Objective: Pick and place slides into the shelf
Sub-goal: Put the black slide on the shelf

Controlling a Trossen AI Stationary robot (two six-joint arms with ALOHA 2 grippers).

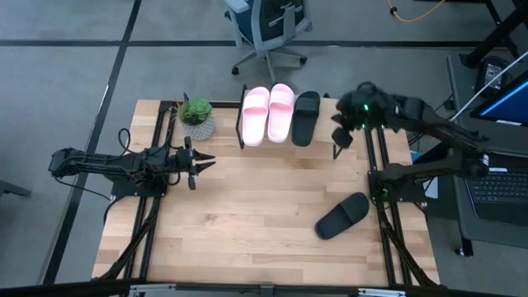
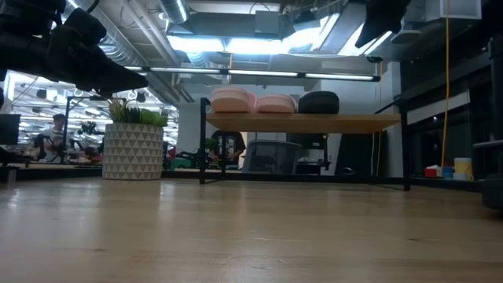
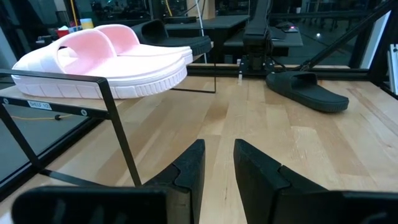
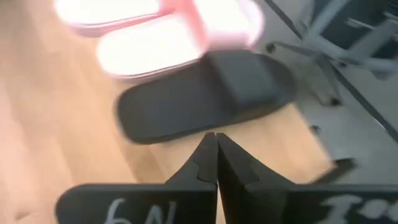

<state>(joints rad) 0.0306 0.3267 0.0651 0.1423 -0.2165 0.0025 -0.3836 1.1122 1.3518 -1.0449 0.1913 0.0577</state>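
The shelf (image 1: pixel 327 137) stands at the table's far edge. On its plank top (image 2: pixel 306 123) two pink slides (image 1: pixel 268 114) and one black slide (image 1: pixel 306 117) rest sole-down, side by side. A second black slide (image 1: pixel 342 216) lies flat on the table near the right edge. My right gripper (image 4: pixel 216 138) is shut and empty; it hovers above the shelf's right end, just right of the black slide (image 4: pixel 205 99) there. My left gripper (image 1: pixel 202 162) waits open over the table's left half, level with the shelf's left legs, pointing right.
A potted plant (image 1: pixel 198 120) stands on the table just left of the shelf. The shelf's thin black frame (image 3: pixel 112 106) is close ahead of my left gripper. Bare wood lies between the two arms in the table's middle (image 1: pixel 264 198). An office chair (image 1: pixel 268 29) stands beyond the far edge.
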